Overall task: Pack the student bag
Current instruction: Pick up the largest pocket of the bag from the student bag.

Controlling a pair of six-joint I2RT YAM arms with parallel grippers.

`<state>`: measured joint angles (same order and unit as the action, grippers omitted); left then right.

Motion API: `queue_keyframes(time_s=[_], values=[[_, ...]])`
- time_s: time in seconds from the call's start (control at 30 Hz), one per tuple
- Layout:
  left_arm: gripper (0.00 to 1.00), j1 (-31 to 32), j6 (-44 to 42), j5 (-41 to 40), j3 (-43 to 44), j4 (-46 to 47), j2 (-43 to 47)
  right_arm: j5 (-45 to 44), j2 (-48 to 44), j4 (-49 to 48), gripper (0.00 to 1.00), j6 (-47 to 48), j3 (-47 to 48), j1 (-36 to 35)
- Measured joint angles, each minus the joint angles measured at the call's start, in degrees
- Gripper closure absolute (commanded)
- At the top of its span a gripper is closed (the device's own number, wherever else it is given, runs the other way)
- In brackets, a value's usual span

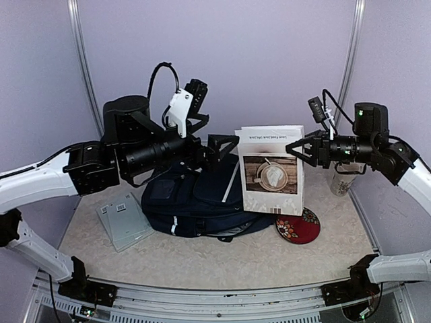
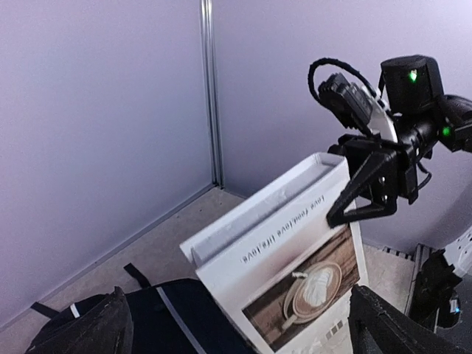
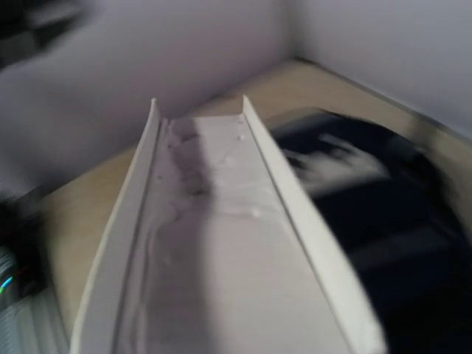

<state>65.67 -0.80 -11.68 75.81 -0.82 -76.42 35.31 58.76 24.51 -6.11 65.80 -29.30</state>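
Book (image 1: 271,171) pinched at its top corner by my right hand (image 1: 304,149) hangs upright over the student bag (image 1: 188,202) at mid-bench. I'd lower it straight down into the opening; my left hand (image 1: 221,148), fingers spread, is in the air above the bag. The cover writing is upside down and seems to read "Love Food, Love Life".

Bag (image 1: 188,202) lies mid-desk (image 1: 202,262), slightly left of ctr. Flat booklets (image 1: 124,223) on desk just left of bag. Book (image 1: 271,171) stands upright over bag's right part, w/ right claw (image 1: 301,149) clamping its top right corner. Left claw (image 1: 221,151) is above bag, just left of book, not touching it. Round pad (image 1: 300,227) on desk right of bag, under book's lower right corner. Cup (image 1: 345,180) far right, partly behind right arm.
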Motion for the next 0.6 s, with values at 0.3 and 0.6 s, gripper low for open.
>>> queue_keyframes(time_s=[0.3,0.6], values=[[0.01,5.6,-4.74,-4.83,4.39,-9.46,-15.78,-8.17,-7.39,-3.98,0.98,-15.58,-10.49,14.32],[0.01,7.13,-9.31,-13.55,9.66,-18.18,-30.97,-18.91,-12.02,-4.76,1.0,-23.69,-11.69,17.49]])
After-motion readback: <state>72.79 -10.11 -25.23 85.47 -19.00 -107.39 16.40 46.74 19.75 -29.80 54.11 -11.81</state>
